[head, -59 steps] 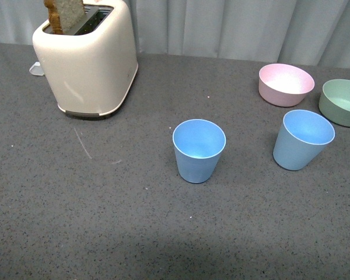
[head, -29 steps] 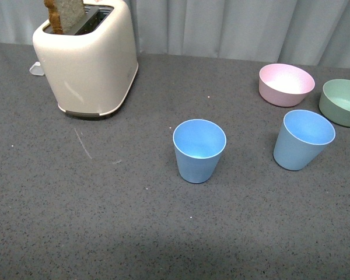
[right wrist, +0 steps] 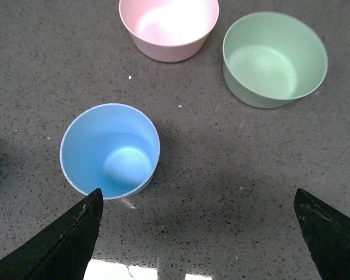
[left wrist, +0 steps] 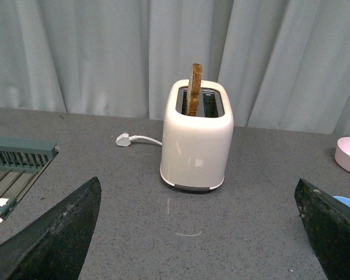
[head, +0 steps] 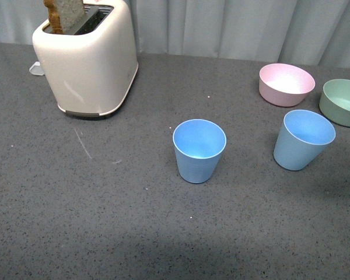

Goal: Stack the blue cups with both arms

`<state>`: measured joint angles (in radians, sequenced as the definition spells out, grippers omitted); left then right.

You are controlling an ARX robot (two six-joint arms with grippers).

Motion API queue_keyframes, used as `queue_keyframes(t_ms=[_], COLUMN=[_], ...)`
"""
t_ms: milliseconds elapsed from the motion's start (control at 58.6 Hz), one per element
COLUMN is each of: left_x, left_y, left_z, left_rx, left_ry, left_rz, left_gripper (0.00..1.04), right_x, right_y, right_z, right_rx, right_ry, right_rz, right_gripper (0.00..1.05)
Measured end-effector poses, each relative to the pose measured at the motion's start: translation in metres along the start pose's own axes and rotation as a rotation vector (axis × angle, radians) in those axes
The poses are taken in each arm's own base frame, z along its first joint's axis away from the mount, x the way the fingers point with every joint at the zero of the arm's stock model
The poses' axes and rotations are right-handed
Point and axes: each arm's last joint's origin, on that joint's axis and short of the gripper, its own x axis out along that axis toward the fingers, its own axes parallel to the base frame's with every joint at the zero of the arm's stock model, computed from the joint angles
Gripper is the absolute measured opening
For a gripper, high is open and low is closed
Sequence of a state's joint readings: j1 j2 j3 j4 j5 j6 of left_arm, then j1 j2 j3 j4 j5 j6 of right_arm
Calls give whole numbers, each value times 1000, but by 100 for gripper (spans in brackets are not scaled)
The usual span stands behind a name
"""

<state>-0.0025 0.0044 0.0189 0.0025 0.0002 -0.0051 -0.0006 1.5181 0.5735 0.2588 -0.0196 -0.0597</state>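
Two light-blue cups stand upright and apart on the grey table: one blue cup [head: 199, 150] in the middle, the other blue cup [head: 303, 139] to its right. Neither arm shows in the front view. My right gripper [right wrist: 198, 233] hovers open above the table, with the right-hand blue cup [right wrist: 110, 150] just beyond one of its fingers [right wrist: 64, 242] and empty inside. My left gripper [left wrist: 195, 239] is open over bare table, facing the toaster; a sliver of blue cup rim [left wrist: 348, 203] shows beside one of its fingers [left wrist: 332, 230].
A cream toaster [head: 87, 57] holding a slice of toast stands at the back left, its white plug [left wrist: 123, 139] lying beside it. A pink bowl [head: 286, 84] and a green bowl [head: 342, 102] sit behind the right cup. A grey rack [left wrist: 14, 166] lies off to the left.
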Motion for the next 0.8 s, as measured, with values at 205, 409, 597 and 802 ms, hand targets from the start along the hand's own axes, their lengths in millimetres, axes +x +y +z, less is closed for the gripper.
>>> queue_keyframes(t_ms=[205, 409, 597, 802], left_x=[0, 0, 0, 0], left_y=[0, 0, 0, 0], left_z=[0, 0, 0, 0], left_rx=[0, 0, 0, 0], left_ry=[0, 0, 0, 0], left_rz=[0, 0, 0, 0], left_gripper=[98, 98, 98, 98], right_x=[44, 70, 85, 96], right_y=[4, 7, 11, 15], right_z=[9, 9, 8, 6], right_rx=[47, 123, 189, 206], right_ry=[161, 254, 305, 336], right_rz=[6, 11, 14, 1], right_gripper=[95, 95, 93, 61])
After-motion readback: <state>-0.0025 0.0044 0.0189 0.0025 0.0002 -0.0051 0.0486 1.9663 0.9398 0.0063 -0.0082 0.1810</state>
